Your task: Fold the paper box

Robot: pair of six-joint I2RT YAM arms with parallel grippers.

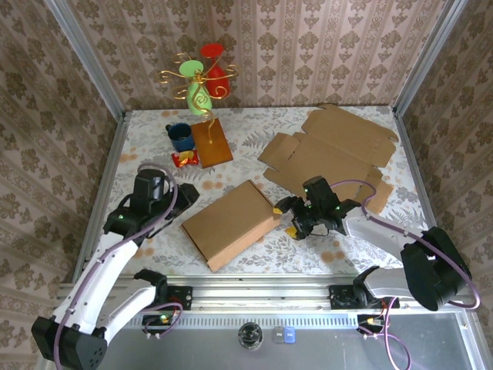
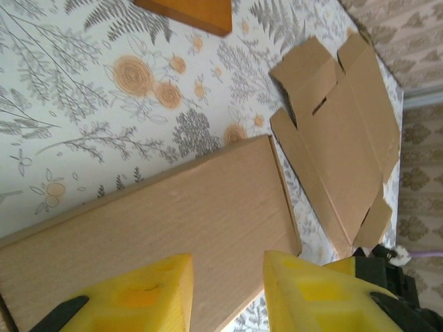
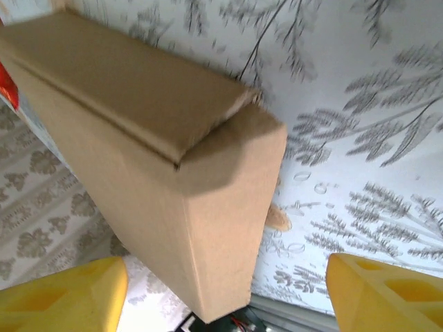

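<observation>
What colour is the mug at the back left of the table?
The mug is dark blue, best seen in the top external view.

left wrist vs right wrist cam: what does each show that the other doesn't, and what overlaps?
Left wrist: the folded box seen on its broad top face, the flat unfolded cardboard blank beyond it, and a corner of the wooden base. Right wrist: the box's end face close up, with the lid edge lapping over it. Both: the same box on the floral tablecloth, framed by that camera's own yellow fingers.
</observation>
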